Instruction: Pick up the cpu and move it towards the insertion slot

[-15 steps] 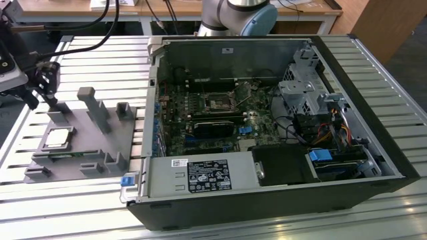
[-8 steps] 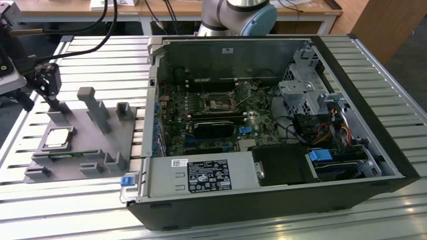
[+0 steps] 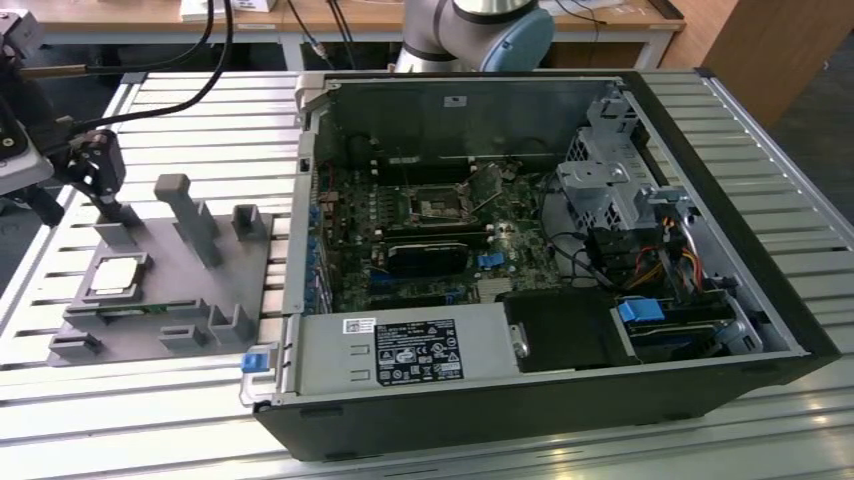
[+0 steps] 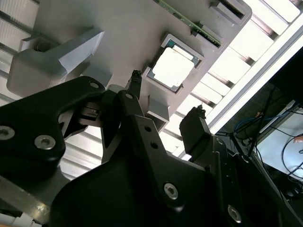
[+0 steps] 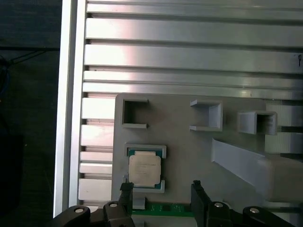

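**Exterior view: open gripper poised over the cpu, nothing lifted yet**

We see the cpu (image 3: 118, 272) lying flat in a shallow square recess of the grey fixture plate (image 3: 200, 290), close to that plate's edge on the exterior view's left. The plate itself stands near the edge of the slatted table (image 3: 747, 110) on that same side. The raised lips of the recess appear meant to hold the chip square, so that it can be taken from a known spot.

The gripper (image 3: 114, 205) hangs just above the plate, near the chip. In the first wrist view its fingertips (image 5: 125, 188) stand apart, wider than the cpu (image 5: 144, 169), with nothing between them. We judge that spread is set so the fingers can clear the chip's two opposite sides. The second wrist view gives the same reading: the gripper (image 4: 165, 93) is empty, and the pale top of the cpu (image 4: 174, 66) lies just beyond its tips.

The insertion slot (image 3: 438, 207) sits on the board inside the open computer case (image 3: 561, 405), well apart from the chip, towards the middle of the table. We judge the pick not yet made.
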### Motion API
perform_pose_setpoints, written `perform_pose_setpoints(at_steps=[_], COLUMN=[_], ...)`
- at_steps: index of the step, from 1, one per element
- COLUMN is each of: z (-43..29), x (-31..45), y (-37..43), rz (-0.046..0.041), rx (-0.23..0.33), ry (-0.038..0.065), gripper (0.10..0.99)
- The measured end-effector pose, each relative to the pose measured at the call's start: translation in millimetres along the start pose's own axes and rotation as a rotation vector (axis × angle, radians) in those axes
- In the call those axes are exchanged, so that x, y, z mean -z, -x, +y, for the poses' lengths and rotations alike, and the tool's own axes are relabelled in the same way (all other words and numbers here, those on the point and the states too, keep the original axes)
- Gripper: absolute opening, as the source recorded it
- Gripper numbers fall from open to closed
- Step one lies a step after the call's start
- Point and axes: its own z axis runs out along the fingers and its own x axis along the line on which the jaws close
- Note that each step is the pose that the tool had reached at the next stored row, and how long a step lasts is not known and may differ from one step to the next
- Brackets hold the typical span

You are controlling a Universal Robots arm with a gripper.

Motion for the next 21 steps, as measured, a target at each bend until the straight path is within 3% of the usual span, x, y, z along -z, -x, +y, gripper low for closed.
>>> perform_pose_setpoints(at_steps=[21], z=[-0.2], x=[-9.0], y=[-0.4], rz=[0.0001], rx=[0.000], ry=[-0.001], gripper=[0.604])
